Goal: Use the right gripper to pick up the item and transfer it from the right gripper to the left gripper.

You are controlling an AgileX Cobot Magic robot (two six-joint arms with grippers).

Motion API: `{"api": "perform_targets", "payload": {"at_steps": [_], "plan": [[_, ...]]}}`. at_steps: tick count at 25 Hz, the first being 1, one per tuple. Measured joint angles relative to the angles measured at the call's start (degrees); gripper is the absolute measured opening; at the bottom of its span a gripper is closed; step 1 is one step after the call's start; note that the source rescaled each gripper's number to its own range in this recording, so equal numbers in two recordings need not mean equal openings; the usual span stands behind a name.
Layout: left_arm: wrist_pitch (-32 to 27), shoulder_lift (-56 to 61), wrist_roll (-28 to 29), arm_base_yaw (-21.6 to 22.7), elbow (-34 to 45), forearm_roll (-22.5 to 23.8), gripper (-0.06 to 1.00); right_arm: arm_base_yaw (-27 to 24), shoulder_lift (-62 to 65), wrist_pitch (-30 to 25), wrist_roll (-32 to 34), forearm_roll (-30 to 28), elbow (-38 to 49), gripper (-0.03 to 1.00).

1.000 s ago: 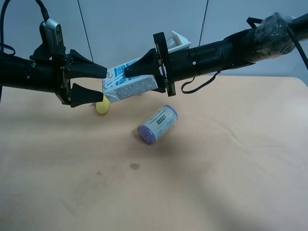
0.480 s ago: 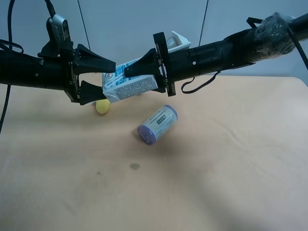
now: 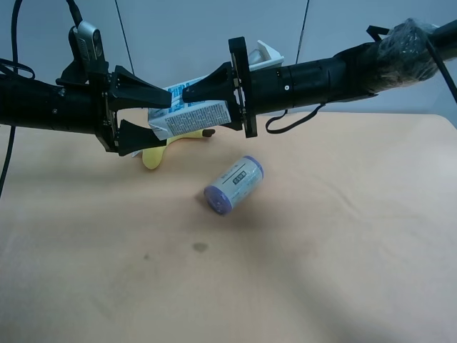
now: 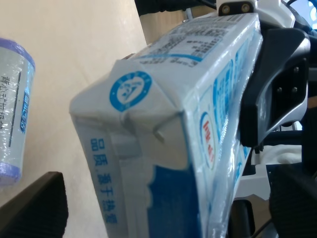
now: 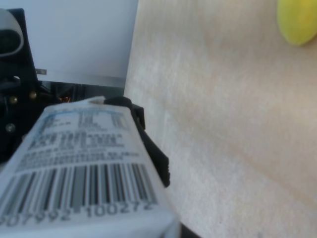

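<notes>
The item (image 3: 191,114), a white and light-blue carton, hangs in the air above the table. My right gripper (image 3: 207,111), on the arm at the exterior high view's right, is shut on its base end. In the right wrist view the item (image 5: 84,173) fills the foreground beside one black finger (image 5: 154,154). My left gripper (image 3: 166,119), with the grey camera module, stands open, and its jaws straddle the gable end without closing. The left wrist view shows the item (image 4: 168,134) between the wide-apart fingertips (image 4: 37,208), with the right gripper (image 4: 272,94) behind it.
A purple-ended white can (image 3: 234,184) lies on the tan table (image 3: 321,250) below the grippers. Behind the left gripper, partly hidden by it, a yellow banana (image 3: 153,153) rests on the table. A dark spot (image 3: 200,247) marks the table nearer the front.
The left gripper moved right and up, until its open jaws came around the item's gable end. The right gripper lifted the item slightly and pushed it further between those jaws.
</notes>
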State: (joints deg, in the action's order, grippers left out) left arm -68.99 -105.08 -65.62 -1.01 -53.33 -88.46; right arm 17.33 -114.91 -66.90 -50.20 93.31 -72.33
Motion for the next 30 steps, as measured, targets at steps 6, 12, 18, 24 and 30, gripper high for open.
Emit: {"api": "perform_targets", "payload": {"at_steps": [6,12,18,24,30], "plan": [[0.0,0.0,0.0,0.0,0.0,-0.1,0.98,0.6,0.0,0.0,-1.7,2.5,0.0,0.0],[0.0,0.0,0.0,0.0,0.0,-1.9,0.98,0.7,0.0,0.0,-1.9,3.1,0.0,0.0],[0.1,0.0,0.0,-1.5,0.0,-2.0,0.98,0.7,0.0,0.0,-2.1,3.2,0.0,0.0],[0.0,0.0,0.0,-3.4,0.0,-2.4,0.98,0.7,0.0,0.0,-2.1,3.3,0.0,0.0],[0.1,0.0,0.0,-3.4,0.0,-2.9,0.97,0.7,0.0,0.0,-2.1,3.3,0.0,0.0]]}}
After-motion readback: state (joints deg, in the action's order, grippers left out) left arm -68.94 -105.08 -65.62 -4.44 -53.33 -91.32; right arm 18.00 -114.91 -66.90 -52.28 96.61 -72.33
